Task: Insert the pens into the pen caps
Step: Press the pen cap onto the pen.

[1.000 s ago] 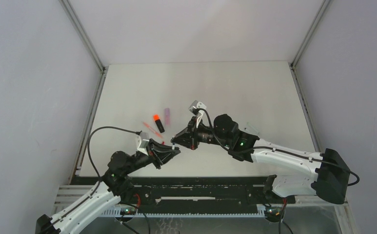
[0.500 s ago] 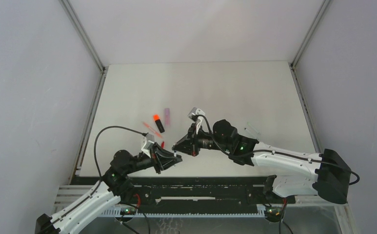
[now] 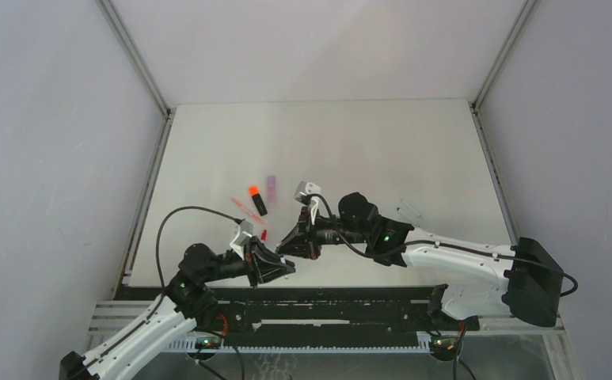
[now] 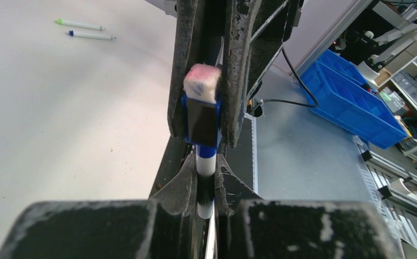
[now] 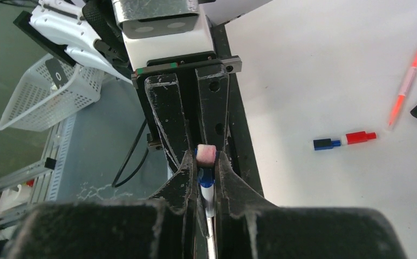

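A white bench (image 3: pixel 382 142) is sitting between pale grey walls (image 3: pixel 49 174) with metal corner posts. Both arms are stretching low over the bench's 6 o'clock edge, hands tip to tip. The left hand (image 3: pixel 289 269) is pinching a thin white-and-blue pen (image 4: pixel 206 181). The right hand (image 3: pixel 281 248) is clamping a dark blue cap (image 4: pixel 202 121), with the pen's end at the cap's mouth. A black orange-tipped highlighter (image 3: pixel 257 201) is lying at their 11 o'clock. The left wrist view alone is showing blue bins (image 4: pixel 357 102) beyond the bench. The right wrist view is bringing in a white wire basket (image 5: pixel 49 91) and a red cap (image 5: pixel 360 137) on the bench.
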You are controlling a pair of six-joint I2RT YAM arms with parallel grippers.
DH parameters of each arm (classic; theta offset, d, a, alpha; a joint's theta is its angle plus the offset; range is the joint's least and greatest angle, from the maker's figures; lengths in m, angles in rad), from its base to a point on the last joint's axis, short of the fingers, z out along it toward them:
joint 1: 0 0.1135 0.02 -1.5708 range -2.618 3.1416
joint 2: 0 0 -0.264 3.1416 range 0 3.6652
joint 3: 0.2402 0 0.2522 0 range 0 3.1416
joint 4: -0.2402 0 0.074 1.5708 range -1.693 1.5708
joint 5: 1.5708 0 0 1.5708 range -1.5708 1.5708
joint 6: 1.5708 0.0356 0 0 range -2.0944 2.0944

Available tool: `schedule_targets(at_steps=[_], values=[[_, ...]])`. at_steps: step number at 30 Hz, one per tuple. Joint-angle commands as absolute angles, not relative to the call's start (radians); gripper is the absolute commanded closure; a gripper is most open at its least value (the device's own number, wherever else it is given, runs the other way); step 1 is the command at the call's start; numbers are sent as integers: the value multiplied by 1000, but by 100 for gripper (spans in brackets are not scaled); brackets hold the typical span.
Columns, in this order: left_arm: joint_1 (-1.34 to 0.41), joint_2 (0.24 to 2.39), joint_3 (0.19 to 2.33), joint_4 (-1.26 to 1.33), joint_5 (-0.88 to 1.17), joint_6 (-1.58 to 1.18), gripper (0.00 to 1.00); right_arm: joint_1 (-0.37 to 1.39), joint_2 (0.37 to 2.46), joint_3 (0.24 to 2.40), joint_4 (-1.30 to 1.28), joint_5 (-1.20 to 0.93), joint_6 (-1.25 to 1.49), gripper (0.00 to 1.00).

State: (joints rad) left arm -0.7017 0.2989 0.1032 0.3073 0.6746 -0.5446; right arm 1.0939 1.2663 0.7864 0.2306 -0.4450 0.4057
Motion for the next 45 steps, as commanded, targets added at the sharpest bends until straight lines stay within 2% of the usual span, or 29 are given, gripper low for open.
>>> schedule_targets(at_steps=[1,6,10,12,18,24,28,34,36,37,39,41,45], values=[[-635,266,303,766,454,-581,100,1200,1376,689,-250,-803,366,100],[-622,254,289,805,484,-617,100,1161,1382,687,-278,-900,311,100],[-620,245,278,759,468,-597,100,1122,1353,687,-268,-895,324,100],[-620,245,268,723,445,-569,100,1109,1333,688,-227,-847,371,100],[-620,233,230,503,268,-407,100,1063,1306,722,-207,-526,597,100],[-621,293,225,433,184,-332,100,1119,1348,751,-198,-308,760,100],[-621,315,235,438,176,-342,100,1144,1359,768,-216,-267,741,100],[-621,318,239,398,166,-364,100,1144,1238,787,-203,-248,632,100],[-621,341,242,355,158,-375,100,1142,1193,813,-214,-210,575,78],[-621,356,251,321,146,-380,100,1140,1172,833,-221,-175,549,61],[-621,388,268,240,115,-397,100,1137,1131,864,-226,-89,500,45],[-621,410,276,166,72,-423,100,1129,1086,867,-189,-41,461,37],[-620,429,291,2,-72,-495,100,1070,995,868,-158,-24,416,34]])
